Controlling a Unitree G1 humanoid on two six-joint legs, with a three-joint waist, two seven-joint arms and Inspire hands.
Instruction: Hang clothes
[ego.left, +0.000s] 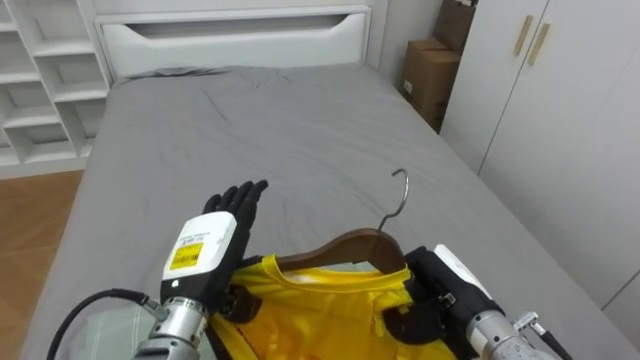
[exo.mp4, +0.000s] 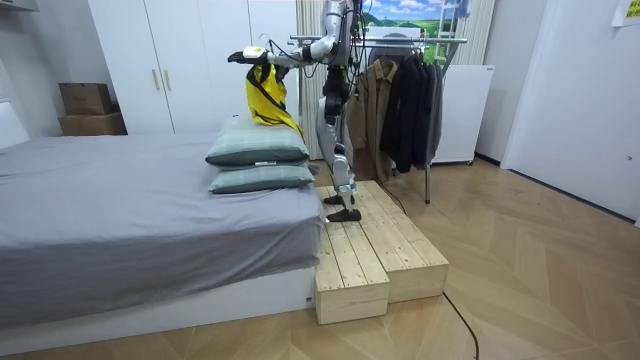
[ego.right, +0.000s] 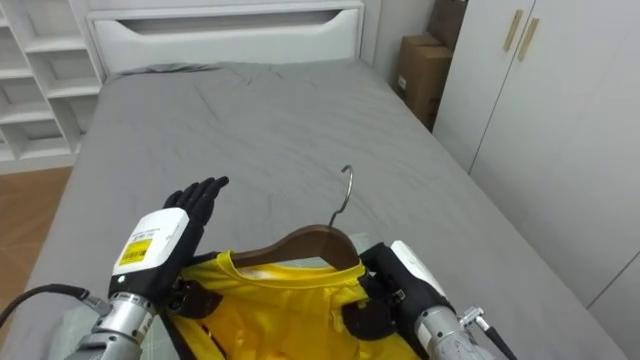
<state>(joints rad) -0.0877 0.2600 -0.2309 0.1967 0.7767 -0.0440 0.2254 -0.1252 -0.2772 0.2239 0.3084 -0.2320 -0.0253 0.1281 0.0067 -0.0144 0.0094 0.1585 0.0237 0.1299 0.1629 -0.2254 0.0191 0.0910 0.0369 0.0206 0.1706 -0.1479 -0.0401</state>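
A yellow shirt (ego.left: 310, 300) hangs on a brown wooden hanger (ego.left: 350, 245) with a metal hook (ego.left: 402, 190), held up in front of me above the grey bed (ego.left: 300, 120). My right hand (ego.left: 440, 290) is curled round the hanger's right end and the shirt's shoulder. My left hand (ego.left: 215, 240) lies at the shirt's left shoulder with its fingers straight, pointing out over the bed. In the room view I stand on a wooden platform (exo.mp4: 370, 250) beside the bed, both arms raised with the shirt (exo.mp4: 266, 98) over two pillows (exo.mp4: 258, 150).
A clothes rack (exo.mp4: 400, 90) with dark garments stands behind me. White wardrobe doors (ego.left: 560, 100) and cardboard boxes (ego.left: 430, 75) line the bed's right side, and white shelves (ego.left: 40, 80) stand at its left. The headboard (ego.left: 240, 35) is at the far end.
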